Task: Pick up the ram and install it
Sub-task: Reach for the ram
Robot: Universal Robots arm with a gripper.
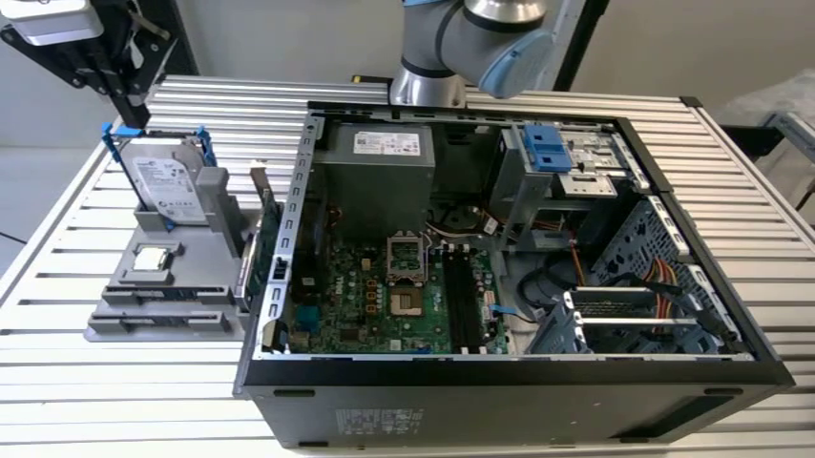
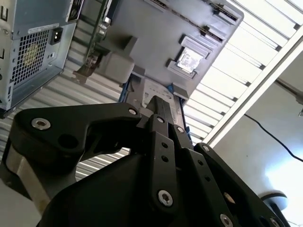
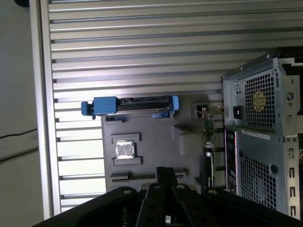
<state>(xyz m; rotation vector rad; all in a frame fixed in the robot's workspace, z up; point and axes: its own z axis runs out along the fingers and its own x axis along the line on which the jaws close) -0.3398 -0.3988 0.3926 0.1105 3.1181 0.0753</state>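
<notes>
Presently, exterior view: your black claw (image 1: 133, 114), closed, empty; thin ram stick (image 1: 166, 292) at six o'clock, axis nine-to-three.

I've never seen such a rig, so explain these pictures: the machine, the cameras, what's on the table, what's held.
This is one robot arm with a gripper. The exterior view looks on from off the arm; both wrist views ride on the arm. On the slatted table sits an open computer case and, at the exterior view's left, a grey holder with a hard drive and a processor chip. The gripper hangs over that holder, shut, holding nothing. The motherboard's black slots look empty.
</notes>
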